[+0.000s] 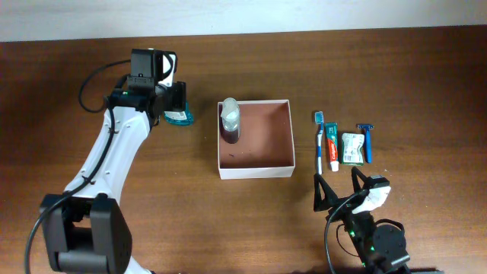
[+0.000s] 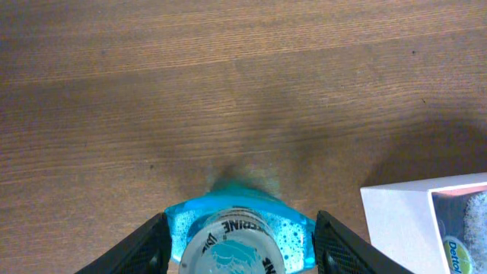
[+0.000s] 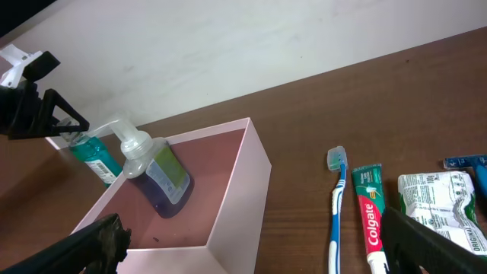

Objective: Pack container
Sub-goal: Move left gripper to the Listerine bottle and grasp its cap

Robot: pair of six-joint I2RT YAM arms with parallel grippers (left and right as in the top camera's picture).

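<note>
Between the jaws of the left gripper (image 2: 239,237) a blue bottle (image 1: 179,116) is about to be pinched, with open table (image 2: 228,91) ahead. Beside one jaw stands the white edge of the container (image 1: 256,172). The jaws of the right gripper (image 1: 337,183) are spread, apart from the toothbrush (image 1: 319,141) ahead.

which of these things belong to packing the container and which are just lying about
Belong to the job:
container
pump bottle, already inside it
teal mouthwash bottle, between the left gripper fingers
toothbrush, toothpaste, packet, razor, in a row beside the container

Just lying about:
nothing I can see; every loose item is a toiletry
</note>
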